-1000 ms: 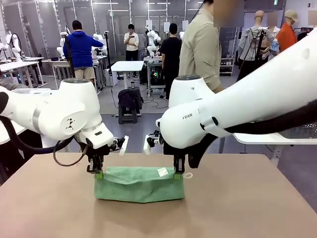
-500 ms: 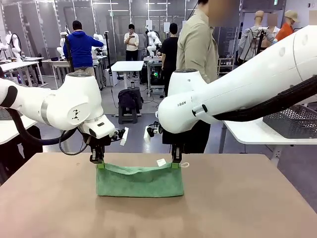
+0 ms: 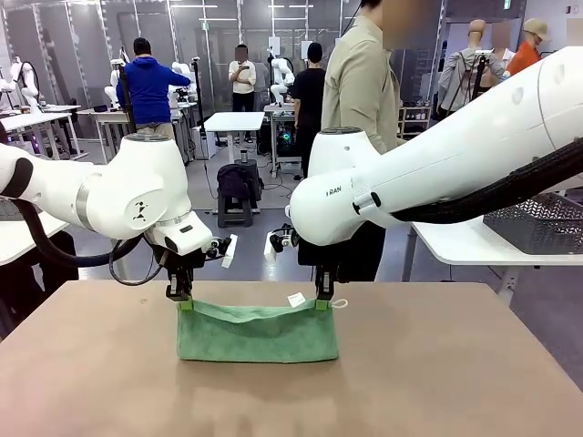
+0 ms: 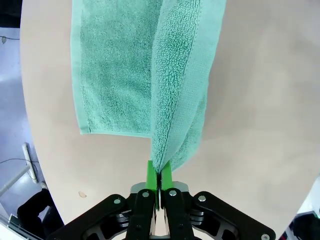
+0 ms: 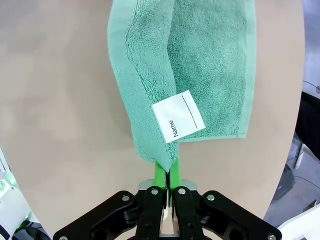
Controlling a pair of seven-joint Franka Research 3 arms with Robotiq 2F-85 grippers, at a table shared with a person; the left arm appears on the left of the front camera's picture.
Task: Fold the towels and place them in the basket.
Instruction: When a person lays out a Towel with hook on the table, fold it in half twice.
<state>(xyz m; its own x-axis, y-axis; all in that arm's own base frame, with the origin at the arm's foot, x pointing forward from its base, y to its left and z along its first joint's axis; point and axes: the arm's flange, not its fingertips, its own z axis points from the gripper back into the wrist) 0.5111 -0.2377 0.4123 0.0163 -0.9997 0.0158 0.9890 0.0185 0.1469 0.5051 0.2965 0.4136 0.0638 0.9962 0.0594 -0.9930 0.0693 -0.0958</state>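
We see the green towel (image 3: 257,334) pinched at both top corners by left jaws and right jaws on the tan surface (image 3: 455,382); beyond, a person (image 3: 363,91) and a mesh basket (image 3: 537,223).

Left arm (image 3: 109,196): white and thick-jointed, it comes in from the left side with its wrist turned straight down. Left claw (image 3: 185,304): black and vertical, jaws pressed together on the upper left corner of the sea-green terry towel (image 3: 255,332). In the left wrist view the green pads (image 4: 150,172) meet with only cloth between them.

Right arm (image 3: 455,164): white, it reaches in from the right side, wrist also pointing down. Right claw (image 3: 322,303): vertical, jaws clamped on the upper right corner of the towel. The two claws are level with each other and well apart.
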